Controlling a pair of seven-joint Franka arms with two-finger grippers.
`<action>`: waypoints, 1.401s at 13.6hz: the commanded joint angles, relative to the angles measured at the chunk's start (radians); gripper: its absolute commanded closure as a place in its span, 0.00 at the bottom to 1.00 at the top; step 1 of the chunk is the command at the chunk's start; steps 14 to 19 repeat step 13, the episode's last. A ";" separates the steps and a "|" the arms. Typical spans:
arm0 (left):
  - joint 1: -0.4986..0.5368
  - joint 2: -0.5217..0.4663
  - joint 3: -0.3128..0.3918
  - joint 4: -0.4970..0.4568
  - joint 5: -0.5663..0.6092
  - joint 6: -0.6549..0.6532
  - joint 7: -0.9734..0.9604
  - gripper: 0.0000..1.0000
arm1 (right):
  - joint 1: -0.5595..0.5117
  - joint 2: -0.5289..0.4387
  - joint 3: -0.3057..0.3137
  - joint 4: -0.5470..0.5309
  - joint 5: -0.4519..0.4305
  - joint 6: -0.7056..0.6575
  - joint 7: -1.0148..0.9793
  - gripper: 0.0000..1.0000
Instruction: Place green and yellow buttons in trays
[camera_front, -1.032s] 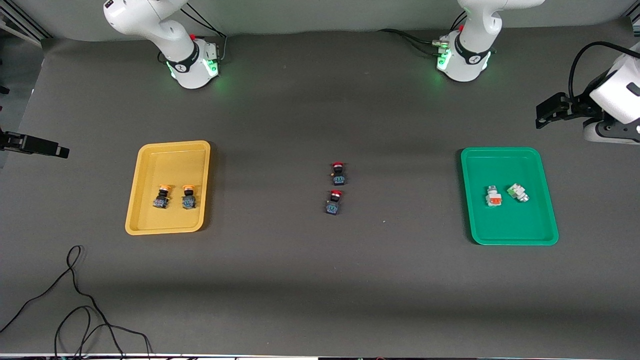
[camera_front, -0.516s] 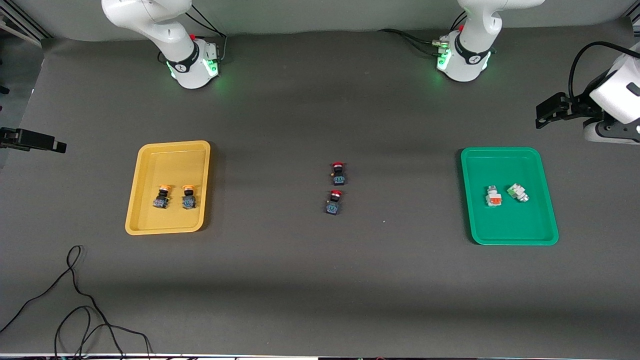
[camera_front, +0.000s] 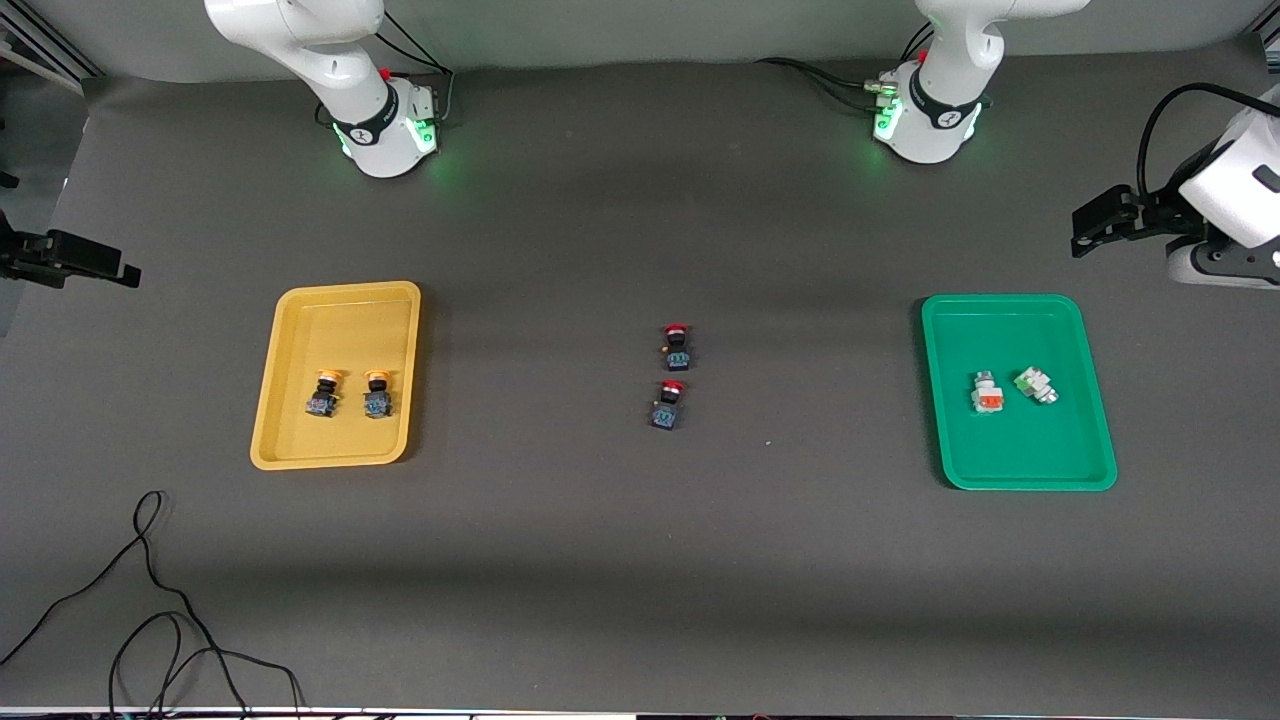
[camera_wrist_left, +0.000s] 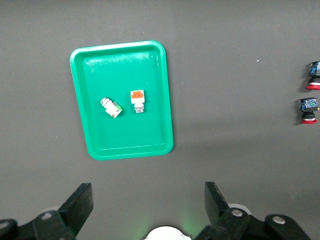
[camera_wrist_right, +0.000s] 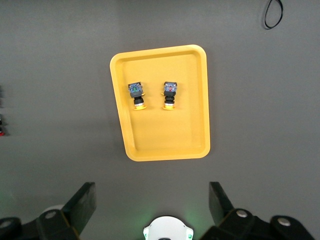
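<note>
Two yellow-capped buttons (camera_front: 323, 393) (camera_front: 377, 393) lie side by side in the yellow tray (camera_front: 300, 440), also seen in the right wrist view as buttons (camera_wrist_right: 136, 95) (camera_wrist_right: 170, 94) in that tray (camera_wrist_right: 165, 145). The green tray (camera_front: 1000, 465) holds a white button with an orange face (camera_front: 986, 393) and one with a green face (camera_front: 1035, 384). The left wrist view shows the same pair (camera_wrist_left: 137, 100) (camera_wrist_left: 111, 107) in the green tray (camera_wrist_left: 130, 142). My left gripper (camera_front: 1095, 222) (camera_wrist_left: 147, 192) and right gripper (camera_front: 75, 262) (camera_wrist_right: 151, 190) hang high above the table, open and empty.
Two red-capped black-and-blue switches (camera_front: 677, 347) (camera_front: 668, 404) lie mid-table between the trays. A loose black cable (camera_front: 160, 620) curls near the front edge at the right arm's end. Both arm bases (camera_front: 385, 130) (camera_front: 930, 120) stand along the back.
The right gripper has drifted a little upward in the front view. The left arm, the buttons and the trays have not moved.
</note>
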 joint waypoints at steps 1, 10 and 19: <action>0.002 -0.016 -0.003 -0.007 -0.003 -0.016 -0.014 0.01 | -0.045 -0.040 0.055 -0.047 -0.021 0.043 0.019 0.00; 0.002 -0.016 -0.003 -0.007 -0.003 -0.016 -0.014 0.01 | -0.064 -0.111 0.083 -0.075 -0.035 0.100 0.023 0.00; 0.002 -0.016 -0.003 -0.007 -0.003 -0.016 -0.014 0.01 | -0.064 -0.109 0.083 -0.076 -0.028 0.100 0.011 0.00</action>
